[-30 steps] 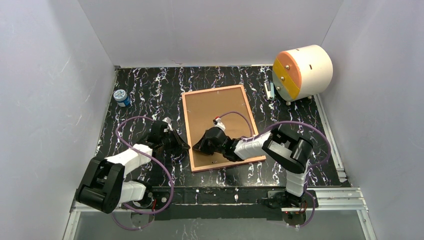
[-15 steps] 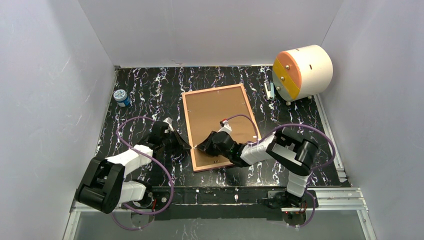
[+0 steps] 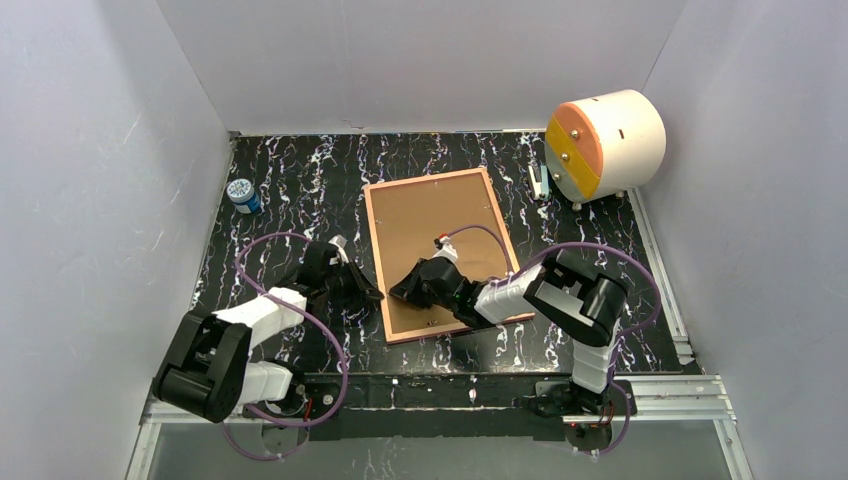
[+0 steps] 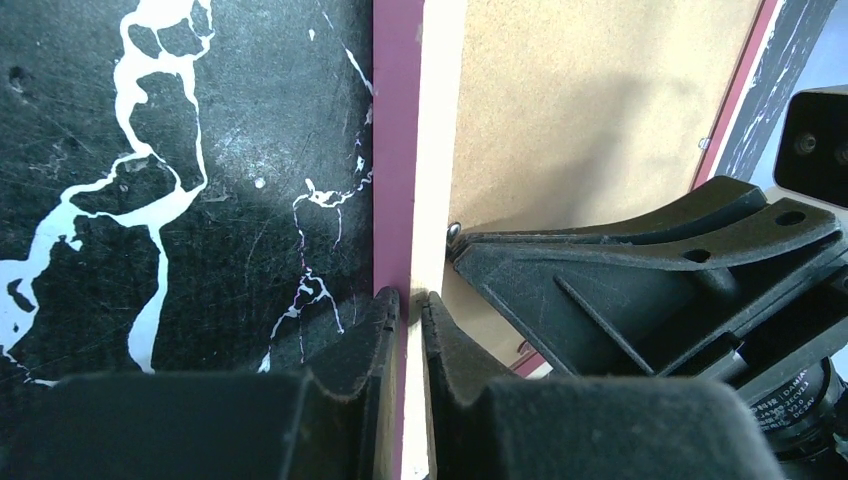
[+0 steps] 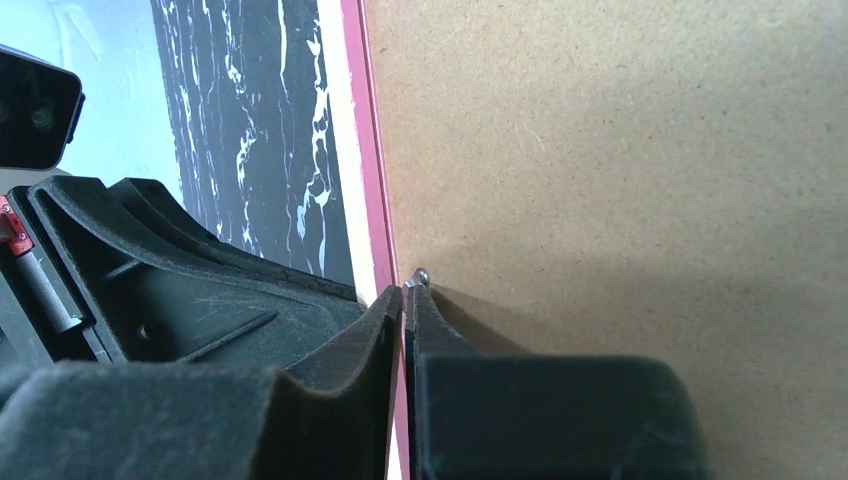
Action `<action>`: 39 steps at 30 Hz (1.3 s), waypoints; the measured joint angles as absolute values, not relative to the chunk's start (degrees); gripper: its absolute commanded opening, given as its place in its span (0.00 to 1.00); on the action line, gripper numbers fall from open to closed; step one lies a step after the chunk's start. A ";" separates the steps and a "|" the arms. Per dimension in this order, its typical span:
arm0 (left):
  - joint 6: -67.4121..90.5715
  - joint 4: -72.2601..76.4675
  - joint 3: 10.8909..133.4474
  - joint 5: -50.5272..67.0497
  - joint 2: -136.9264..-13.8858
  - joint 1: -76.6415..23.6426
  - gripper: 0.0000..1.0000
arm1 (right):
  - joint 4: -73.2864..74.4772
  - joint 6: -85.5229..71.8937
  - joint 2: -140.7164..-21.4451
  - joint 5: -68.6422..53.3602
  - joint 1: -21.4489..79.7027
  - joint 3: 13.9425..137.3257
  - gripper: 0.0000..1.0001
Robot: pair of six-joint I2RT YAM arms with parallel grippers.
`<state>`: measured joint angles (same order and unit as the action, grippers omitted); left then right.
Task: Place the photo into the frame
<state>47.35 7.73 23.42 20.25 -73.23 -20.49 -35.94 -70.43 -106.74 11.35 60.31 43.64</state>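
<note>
- Now our left pincer (image 4: 405,305) is narrow, clamped across the left rail of the frame (image 4: 395,150), which is pink on the outside and pale wood within.
- Our right pincer (image 5: 405,300) has its jaws drawn almost together, with the tips at a small metal tab (image 5: 421,276) on that same rail. We cannot tell whether it pinches the tab.
- The frame lies face down near the middle of the counter (image 4: 180,200), with the brown backing board (image 5: 620,150) filling it. The photo shows in no view.
- We judge the tab tiny enough that the tips may slip off it or bend it.
- A pull on the tab could drag or tip the frame if the left clamp gives.
- Both pincers work very close together, so a small sideways move could knock them into each other.
</note>
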 measured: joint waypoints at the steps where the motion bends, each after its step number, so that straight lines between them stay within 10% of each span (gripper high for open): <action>1: 47.35 7.92 23.42 20.51 -73.47 -20.40 0.01 | -35.94 -70.54 -106.78 11.16 60.23 43.64 0.11; 14: 47.40 10.66 22.87 21.10 -74.41 -19.66 0.00 | -38.41 -76.84 -108.84 9.72 58.96 43.62 0.02; 39: 45.56 4.95 26.57 17.23 -75.11 -20.73 0.15 | -37.85 -75.85 -106.85 7.90 59.31 42.63 0.28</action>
<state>45.56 4.95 26.57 17.23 -75.11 -20.73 -37.85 -75.85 -106.85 7.90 59.31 42.63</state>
